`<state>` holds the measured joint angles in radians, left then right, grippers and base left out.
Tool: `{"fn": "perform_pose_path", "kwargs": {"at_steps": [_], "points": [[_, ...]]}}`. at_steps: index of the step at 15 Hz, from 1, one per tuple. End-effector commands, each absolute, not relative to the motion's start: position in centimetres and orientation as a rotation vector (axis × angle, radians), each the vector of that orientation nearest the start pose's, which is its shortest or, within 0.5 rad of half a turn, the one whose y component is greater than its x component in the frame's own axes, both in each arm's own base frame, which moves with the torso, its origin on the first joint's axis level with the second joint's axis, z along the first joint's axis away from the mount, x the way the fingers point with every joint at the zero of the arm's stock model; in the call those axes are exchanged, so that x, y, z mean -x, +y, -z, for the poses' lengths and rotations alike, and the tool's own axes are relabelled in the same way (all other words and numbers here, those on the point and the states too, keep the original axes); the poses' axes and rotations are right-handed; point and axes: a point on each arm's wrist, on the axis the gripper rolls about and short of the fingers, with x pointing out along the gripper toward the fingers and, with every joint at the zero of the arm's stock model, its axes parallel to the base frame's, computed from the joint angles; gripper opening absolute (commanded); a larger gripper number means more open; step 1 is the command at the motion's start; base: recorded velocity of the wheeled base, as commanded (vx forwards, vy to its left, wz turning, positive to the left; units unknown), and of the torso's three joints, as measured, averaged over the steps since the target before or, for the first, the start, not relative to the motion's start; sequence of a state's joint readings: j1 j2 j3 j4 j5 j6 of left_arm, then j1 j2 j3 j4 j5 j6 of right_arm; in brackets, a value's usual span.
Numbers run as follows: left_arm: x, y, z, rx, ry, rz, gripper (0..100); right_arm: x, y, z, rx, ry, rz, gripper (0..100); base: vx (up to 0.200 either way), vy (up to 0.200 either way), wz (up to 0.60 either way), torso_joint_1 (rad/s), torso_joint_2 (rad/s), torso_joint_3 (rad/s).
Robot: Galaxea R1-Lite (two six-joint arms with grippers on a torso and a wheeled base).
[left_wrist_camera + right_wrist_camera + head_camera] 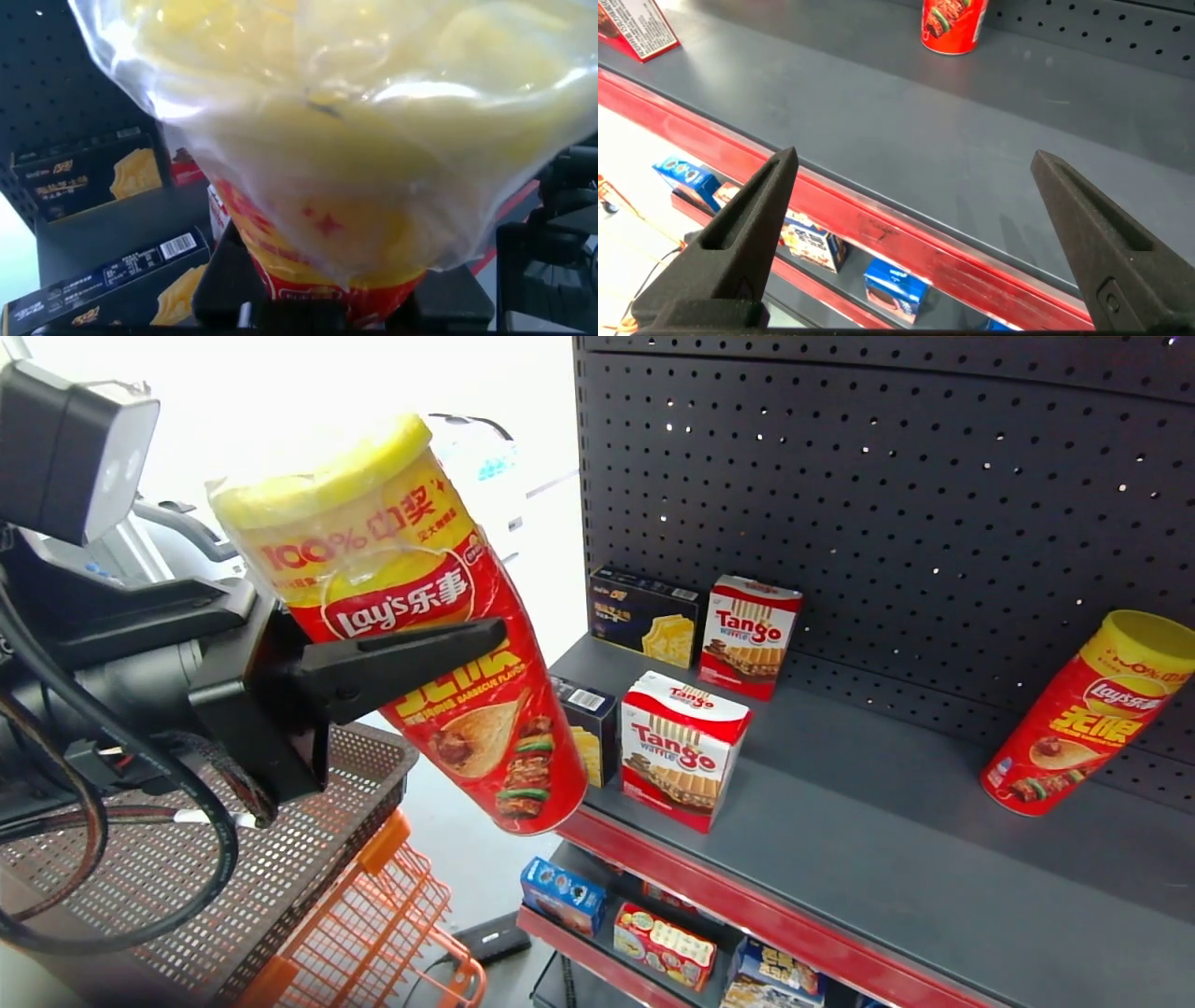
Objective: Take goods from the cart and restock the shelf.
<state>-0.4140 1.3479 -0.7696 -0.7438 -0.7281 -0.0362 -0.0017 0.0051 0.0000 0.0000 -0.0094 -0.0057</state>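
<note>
Pinching the chip can (467, 747) at mid-body in the left gripper (471, 644), tilted base-first between the cart (373, 915) and the front left corner of the shelf (840, 821), likely for clearing the red lip (747, 905), with the right gripper (913, 159) spread wide and empty over the front edge.

The head camera looks forward and down onto the shelf (840, 784), with the chip can (401, 616) close before it. The left wrist camera sits right against that can and glimpses the dark boxes (89, 182) beyond. The right wrist camera looks down past the right pincer (913, 159) at the shelf board, sharing the far can (952, 23) with the head view.
</note>
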Motion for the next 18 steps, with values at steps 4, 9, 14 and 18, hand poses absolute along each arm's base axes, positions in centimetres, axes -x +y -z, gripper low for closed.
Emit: {"fn": "perform_pose_path", "kwargs": {"at_steps": [4,9,14,18], "points": [[-19.76,-10.29,-27.79,0.006,-0.153,1.142,0,2.23,-0.02,-7.56,0.006,0.006,0.011,100,0.000,0.000,-0.60,-0.002,0.00,0.005],[-19.93,-10.36,-27.91,0.006,-0.156,1.140,0,2.23,-0.02,-7.56,0.006,0.006,0.011,100,0.000,0.000,-0.60,0.005,0.01,0.000],[-19.89,-10.23,-27.81,0.006,-0.153,1.135,0,2.23,-0.02,-7.56,0.003,0.006,0.011,100,0.000,0.000,-0.12,0.000,0.00,0.000],[-19.82,-10.16,-27.66,0.007,-0.148,1.134,0,2.23,-0.02,-7.56,0.003,0.006,0.011,100,0.000,0.000,-0.30,0.002,0.00,0.001]]}}
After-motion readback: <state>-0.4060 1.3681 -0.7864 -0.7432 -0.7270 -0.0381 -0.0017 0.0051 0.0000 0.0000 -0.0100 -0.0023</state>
